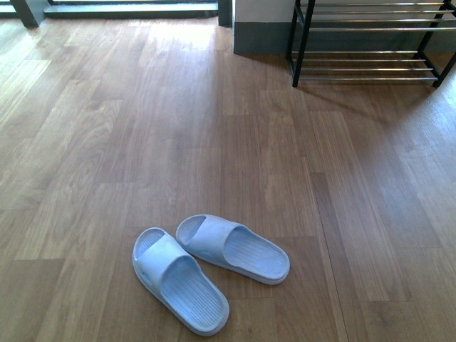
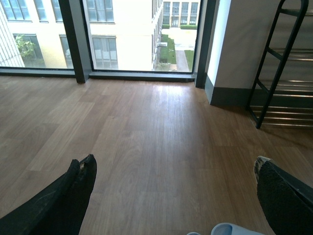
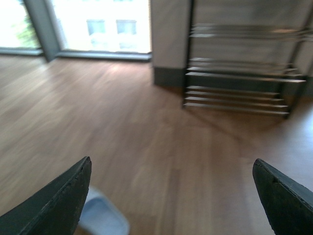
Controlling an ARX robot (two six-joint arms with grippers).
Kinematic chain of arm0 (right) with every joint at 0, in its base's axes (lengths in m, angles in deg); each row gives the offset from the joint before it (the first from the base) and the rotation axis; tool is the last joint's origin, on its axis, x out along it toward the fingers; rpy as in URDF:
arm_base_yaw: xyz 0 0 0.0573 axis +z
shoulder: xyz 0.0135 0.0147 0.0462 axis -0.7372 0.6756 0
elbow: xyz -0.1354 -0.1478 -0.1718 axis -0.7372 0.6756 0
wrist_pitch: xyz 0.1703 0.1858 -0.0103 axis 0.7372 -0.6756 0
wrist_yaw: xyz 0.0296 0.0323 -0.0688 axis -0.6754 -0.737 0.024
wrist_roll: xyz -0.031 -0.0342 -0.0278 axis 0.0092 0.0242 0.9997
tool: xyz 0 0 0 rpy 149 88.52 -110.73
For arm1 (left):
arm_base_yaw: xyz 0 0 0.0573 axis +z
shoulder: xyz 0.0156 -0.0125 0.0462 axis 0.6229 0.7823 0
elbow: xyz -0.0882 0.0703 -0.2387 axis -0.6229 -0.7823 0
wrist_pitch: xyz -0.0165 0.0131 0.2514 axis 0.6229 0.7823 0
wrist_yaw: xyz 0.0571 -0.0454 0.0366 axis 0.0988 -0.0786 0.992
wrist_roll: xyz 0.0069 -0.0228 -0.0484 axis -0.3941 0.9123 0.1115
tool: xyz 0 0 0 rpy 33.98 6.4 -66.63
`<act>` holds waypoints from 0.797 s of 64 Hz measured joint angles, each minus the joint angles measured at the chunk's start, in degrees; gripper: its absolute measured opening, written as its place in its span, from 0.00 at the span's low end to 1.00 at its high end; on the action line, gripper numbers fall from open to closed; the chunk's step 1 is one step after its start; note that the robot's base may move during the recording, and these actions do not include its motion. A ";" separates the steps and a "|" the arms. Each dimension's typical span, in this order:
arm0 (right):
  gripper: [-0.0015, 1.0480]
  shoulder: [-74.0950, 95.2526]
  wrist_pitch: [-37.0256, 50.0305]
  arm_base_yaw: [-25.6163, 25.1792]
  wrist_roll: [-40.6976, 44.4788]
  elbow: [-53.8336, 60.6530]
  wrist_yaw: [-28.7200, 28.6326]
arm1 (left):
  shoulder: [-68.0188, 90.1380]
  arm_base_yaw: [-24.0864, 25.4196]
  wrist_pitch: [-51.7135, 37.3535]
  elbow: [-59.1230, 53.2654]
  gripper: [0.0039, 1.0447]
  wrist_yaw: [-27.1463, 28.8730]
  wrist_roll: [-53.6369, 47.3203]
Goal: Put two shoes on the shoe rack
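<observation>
**A:** Where are the shoes?
**B:** On the wood floor (image 1: 107, 142), close in front of the robot, slightly left of centre. There's the nearer sandal (image 1: 182, 285) and the farther sandal (image 1: 239, 249). Both are pale blue and soles down, straps toward far-left, heels toward near-right. They lie side by side at an angle, and the strap ends look to be touching.
**A:** Rack?
**B:** The shoe rack (image 1: 301, 43) stands upright at far right by the wall (image 1: 260, 14), well apart from the sandals. Black side frames, thin silver rods. The front view catches only its lower tiers.
**A:** Left arm?
**B:** The left gripper (image 2: 173, 161) is spread wide, nothing between the fingers (image 2: 73, 200). It hangs above the floor, facing the window (image 2: 137, 34) and the rack. Slivers of both sandals show at the frame edge, clear of both fingers.
**A:** Right?
**B:** The right gripper (image 3: 171, 162) is also spread wide and holds nothing. The view is blurred. One sandal sits just beside one finger; can't tell if they touch. The rack is ahead of it.
</observation>
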 joint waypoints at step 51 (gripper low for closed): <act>0.91 126.05 49.81 24.28 17.57 -45.24 8.09 | 0.00 -0.02 0.00 0.00 0.91 0.00 0.00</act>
